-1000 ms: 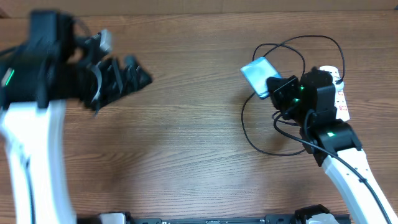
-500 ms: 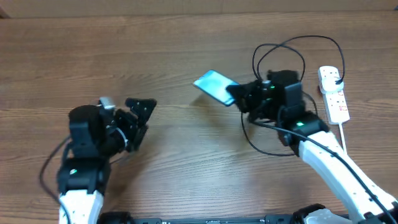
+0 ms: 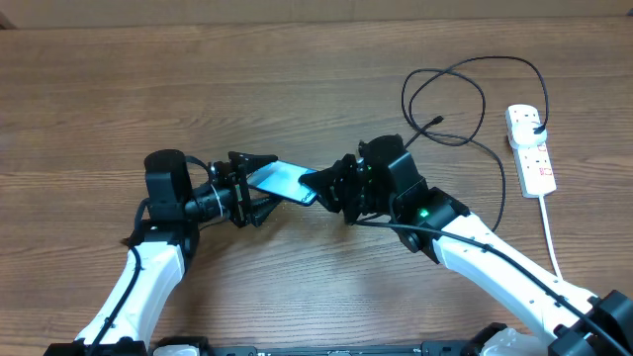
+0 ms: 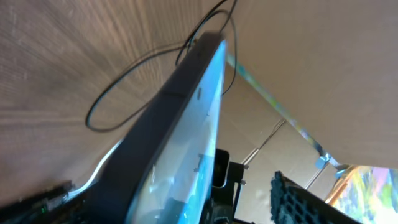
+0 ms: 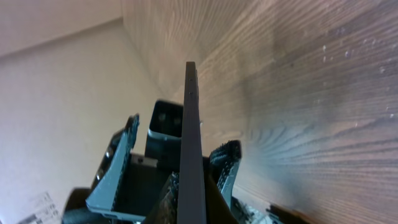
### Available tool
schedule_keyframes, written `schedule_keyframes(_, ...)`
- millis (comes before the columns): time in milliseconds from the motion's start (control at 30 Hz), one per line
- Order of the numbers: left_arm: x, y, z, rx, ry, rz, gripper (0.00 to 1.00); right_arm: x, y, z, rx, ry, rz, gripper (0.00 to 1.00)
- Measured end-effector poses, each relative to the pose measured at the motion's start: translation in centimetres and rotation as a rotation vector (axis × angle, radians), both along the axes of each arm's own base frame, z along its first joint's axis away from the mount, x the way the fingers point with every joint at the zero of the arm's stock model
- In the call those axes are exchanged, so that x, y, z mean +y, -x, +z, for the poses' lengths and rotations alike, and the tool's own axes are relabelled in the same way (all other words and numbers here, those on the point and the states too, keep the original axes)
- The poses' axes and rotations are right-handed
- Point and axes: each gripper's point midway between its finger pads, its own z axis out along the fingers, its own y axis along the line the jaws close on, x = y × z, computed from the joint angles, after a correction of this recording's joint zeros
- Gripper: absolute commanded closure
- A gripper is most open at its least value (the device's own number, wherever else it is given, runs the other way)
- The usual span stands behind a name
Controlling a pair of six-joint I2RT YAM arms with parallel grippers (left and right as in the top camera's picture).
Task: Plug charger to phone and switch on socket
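The phone [image 3: 282,179], with a light blue screen, is held off the table at the middle, tilted. My right gripper [image 3: 322,188] is shut on its right end, and the right wrist view shows it edge-on [image 5: 191,124]. My left gripper [image 3: 253,186] is open, its fingers either side of the phone's left end with a gap. The phone fills the middle of the left wrist view [image 4: 180,143]. The charger, a thin black cable [image 3: 465,74], lies looped at the back right with its small tip [image 3: 438,121] free on the table. The white socket strip [image 3: 529,148] lies at the far right.
The strip's thick white cord [image 3: 550,232] runs toward the front right edge. The cable loops spread between the right arm and the strip. The table is brown wood [image 3: 148,89].
My right gripper has carried the phone left from beside the strip to the table's middle. My left arm has swung in, and its open fingers now flank the phone's left end.
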Motion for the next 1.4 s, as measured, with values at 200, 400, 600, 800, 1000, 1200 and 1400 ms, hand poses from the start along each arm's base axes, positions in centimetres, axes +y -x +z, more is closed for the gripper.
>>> schedule_keyframes(200, -1.1, -0.3, 1.5, -0.055, 0.032, -0.023, 0.48, 1.1, 0.8, 0.3, -0.012, -0.006, 0.018, 0.96)
schedule_keyframes(400, -1.2, -0.3, 1.2, -0.056, 0.026, -0.022, 0.67, 1.0, 0.3, 0.5, -0.011, -0.016, -0.014, 0.96)
schedule_keyframes(600, -0.9, -0.5, 0.7, -0.037, 0.017, 0.007, 0.86, 0.8, -0.3, 0.6, -0.034, -0.005, -0.040, 0.96)
schedule_keyframes(800, -0.9, -0.8, 0.8, -0.066, 0.000, 0.017, 0.96, 0.6, -0.5, 0.5, 0.035, -0.031, -0.091, 0.73)
schedule_keyframes(1000, 0.0, -1.7, -0.3, -0.021, -0.039, 0.101, 0.95, -0.5, -0.5, -1.2, -0.043, 0.098, -0.071, 0.18)
schedule_keyframes(1200, 1.2, -1.5, -2.8, 0.019, -0.148, 0.141, 0.96, -7.3, -1.6, -6.2, -0.176, 0.574, -0.134, 0.00)
schedule_keyframes(1400, 1.4, 0.8, -5.6, 0.092, -0.234, 0.076, 0.96, -15.4, -0.7, -8.6, -0.180, 1.021, -0.195, 0.00)
